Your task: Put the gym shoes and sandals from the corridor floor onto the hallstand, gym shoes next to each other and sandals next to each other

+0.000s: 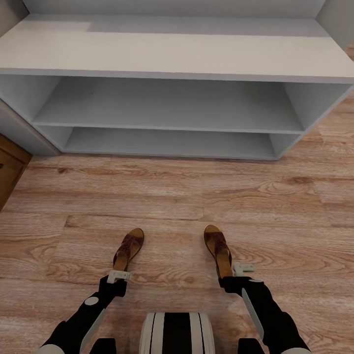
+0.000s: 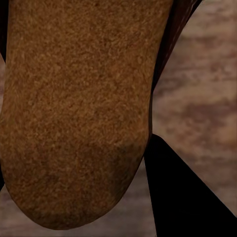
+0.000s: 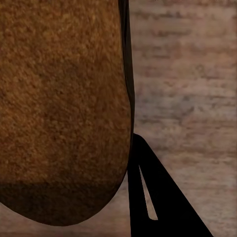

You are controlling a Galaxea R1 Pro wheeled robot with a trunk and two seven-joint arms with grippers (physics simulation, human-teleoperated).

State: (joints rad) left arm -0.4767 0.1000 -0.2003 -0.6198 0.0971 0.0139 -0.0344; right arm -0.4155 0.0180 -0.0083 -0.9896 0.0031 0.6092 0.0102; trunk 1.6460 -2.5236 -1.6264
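Note:
Two brown sandals with tan insoles point toward the hallstand [image 1: 177, 56], whose pale grey bench top and two open shelf levels span the far side of the head view. My left gripper [image 1: 118, 276] is shut on the heel of the left sandal [image 1: 129, 247]; its tan insole [image 2: 74, 113] sits close to the wrist camera beside a black finger [image 2: 182, 197]. My right gripper [image 1: 232, 276] is shut on the heel of the right sandal [image 1: 218, 246], with the insole [image 3: 59, 108] against a black finger [image 3: 148, 197]. The corridor floor [image 1: 177, 196] lies between sandals and rack. The gym shoes are out of view.
A brown wooden cabinet [image 1: 9, 172] stands at the left edge beside the hallstand's grey side panel [image 1: 22, 132]. My own base [image 1: 176, 333] is at the bottom centre. Open wood-plank floor stretches from the sandals to the rack's lowest shelf [image 1: 167, 142].

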